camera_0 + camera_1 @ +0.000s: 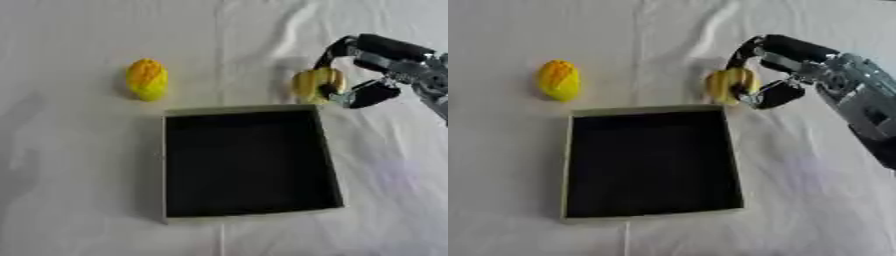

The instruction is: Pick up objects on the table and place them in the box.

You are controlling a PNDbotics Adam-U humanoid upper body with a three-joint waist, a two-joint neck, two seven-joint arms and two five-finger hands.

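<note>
No text, label, brand, number or sign can be read anywhere in these views.

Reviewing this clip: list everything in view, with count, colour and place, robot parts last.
Open rectangular box with black inside and pale rim: one, centre of the table, nothing visible inside.
Yellow-orange corn-like object: one, on the cloth beyond the box's far left corner, untouched.
Pale yellow rounded object: one, just beyond the box's far right corner, within the right hand.
White wrinkled tablecloth: one, covering the table.
Right hand: one, black and silver, entering from the right, fingers curled round the pale yellow object.
Left hand: not in view.
</note>
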